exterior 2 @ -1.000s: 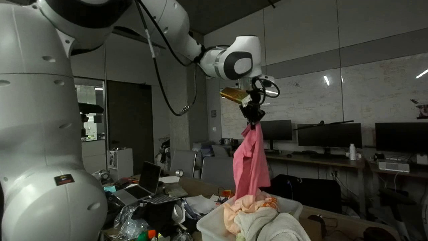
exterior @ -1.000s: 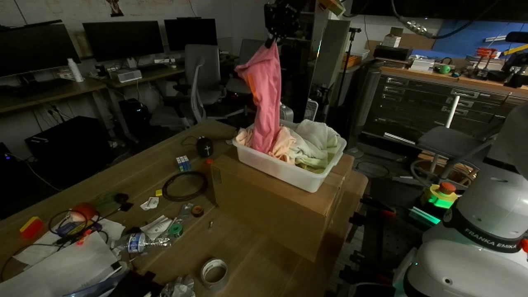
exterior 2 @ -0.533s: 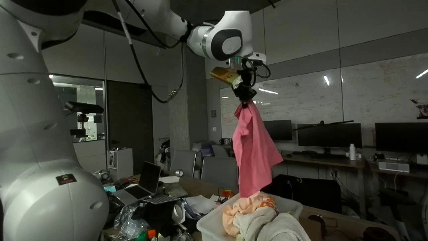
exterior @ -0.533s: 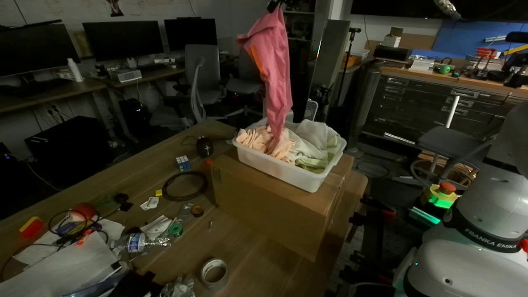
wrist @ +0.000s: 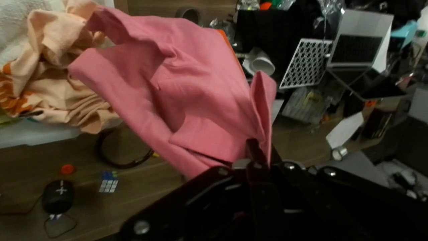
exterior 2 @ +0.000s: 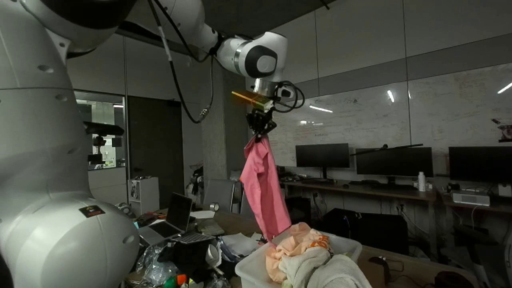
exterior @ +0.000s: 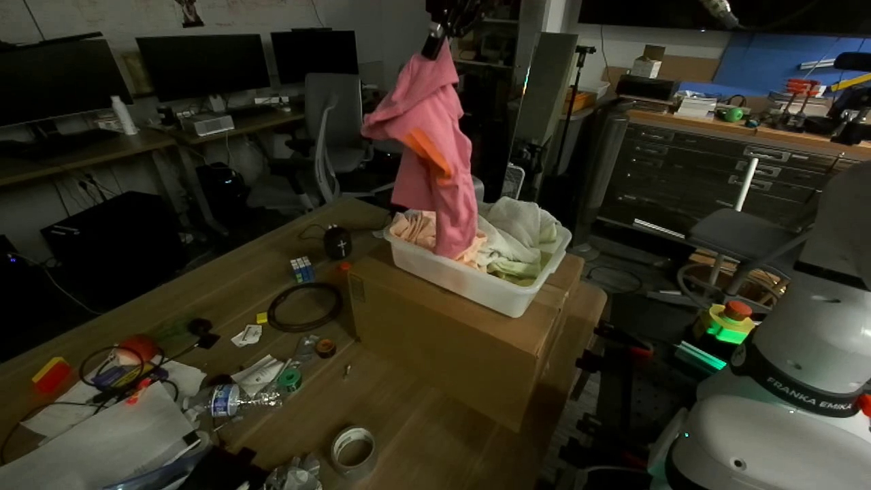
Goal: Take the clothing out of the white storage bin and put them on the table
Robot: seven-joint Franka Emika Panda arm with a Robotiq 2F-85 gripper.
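Black jointed pincer (exterior 2: 259, 138): closed on the gathered top of a pink cloth garment (exterior: 449, 129) with an orange strip, held aloft at the end of a white robot arm (exterior 2: 44, 140).
Pink garment: draped in long folds from the grip, its lower end hanging down to an edge of a white rectangular plastic bin (exterior: 469, 279), seen in both exterior views; whether it touches the rim or the cloth inside cannot be told.
White bin: perched on a brown cardboard box (exterior: 442, 340), which sits on a brown wooden bench (exterior: 408, 435).
Bin contents: a peach cloth (exterior 2: 292, 246) with orange markings, a greyish-white fleecy cloth (exterior 2: 336, 272) and a pale green cloth (exterior: 514, 265) lie bunched together.
Wrist view: the pink garment spreads away from the pincer across the middle, with the peach cloth at upper left.
Near the box: a ring of black cable (exterior: 303, 329), a multicoloured puzzle cube (exterior: 302, 270) and a black rounded object (exterior: 337, 243) marked with a white cross rest on the bench.
Elsewhere on the bench: a clear plastic bottle (exterior: 223, 401) with a blue label, a roll of grey tape (exterior: 365, 467) and, in an exterior view, a silver laptop (exterior 2: 179, 212) with its screen raised.
Background: dark flat-screen monitors (exterior: 203, 68) line the far side of the room, near a grey office chair (exterior: 340, 95).
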